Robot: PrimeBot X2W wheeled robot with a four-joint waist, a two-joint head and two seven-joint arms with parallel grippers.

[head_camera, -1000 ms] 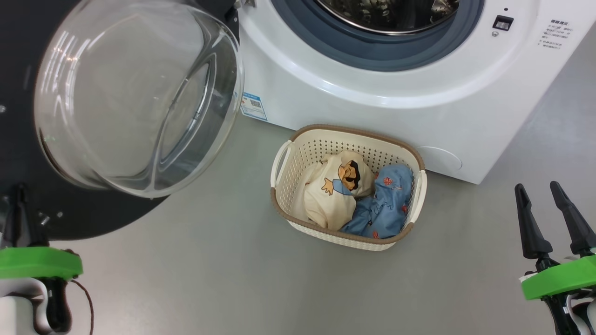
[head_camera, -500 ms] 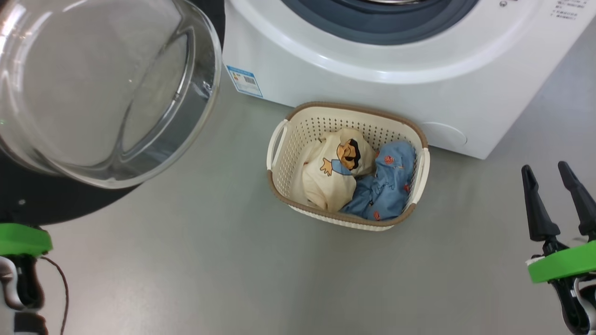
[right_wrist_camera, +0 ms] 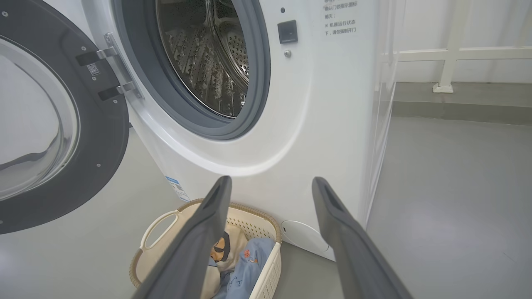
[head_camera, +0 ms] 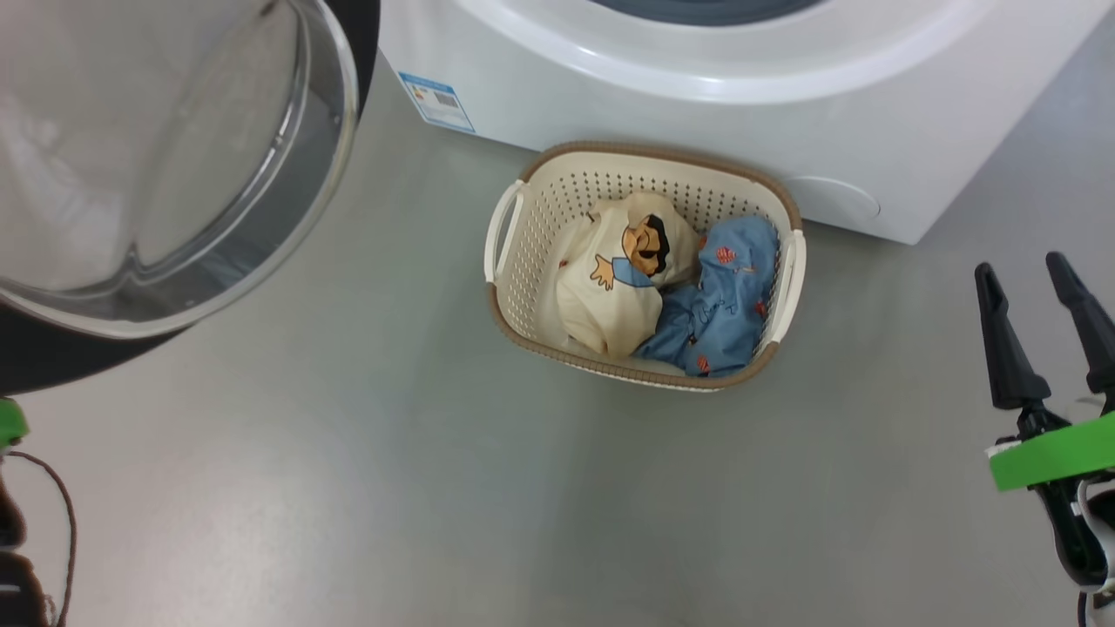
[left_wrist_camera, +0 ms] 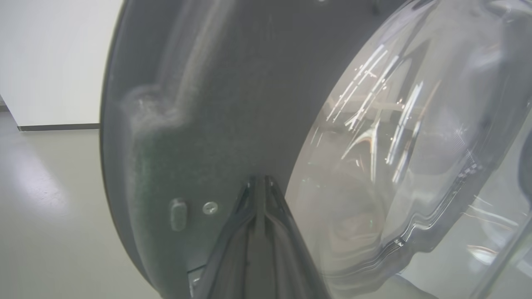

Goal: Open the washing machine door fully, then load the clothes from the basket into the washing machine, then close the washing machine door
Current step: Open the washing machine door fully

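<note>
The washing machine door (head_camera: 52, 348) stands swung open at the upper left, its glass bowl (head_camera: 157, 157) bulging toward me. In the left wrist view my left gripper (left_wrist_camera: 259, 180) is shut with nothing between its fingers, tips close to the door's dark inner face (left_wrist_camera: 208, 104). The washing machine (head_camera: 697, 96) runs along the top; its steel drum (right_wrist_camera: 208, 54) is open. The basket (head_camera: 645, 150) sits on the floor against the machine, holding a cream cartoon-print garment (head_camera: 610, 296) and a blue one (head_camera: 723, 313). My right gripper (head_camera: 1019, 265) hangs open to the basket's right, empty (right_wrist_camera: 271, 180).
Grey floor (head_camera: 392, 488) spreads before the basket. The open door (right_wrist_camera: 108, 137) overhangs the floor on the left. A round white service flap (head_camera: 836, 200) sits low on the machine's front. White railing (right_wrist_camera: 449, 62) stands behind the machine's right side.
The head camera has tilted down, so machine, door and basket all slid up the picture. My left gripper has slipped off the lower left edge. Clothes are unchanged, but the door has swung further open.
</note>
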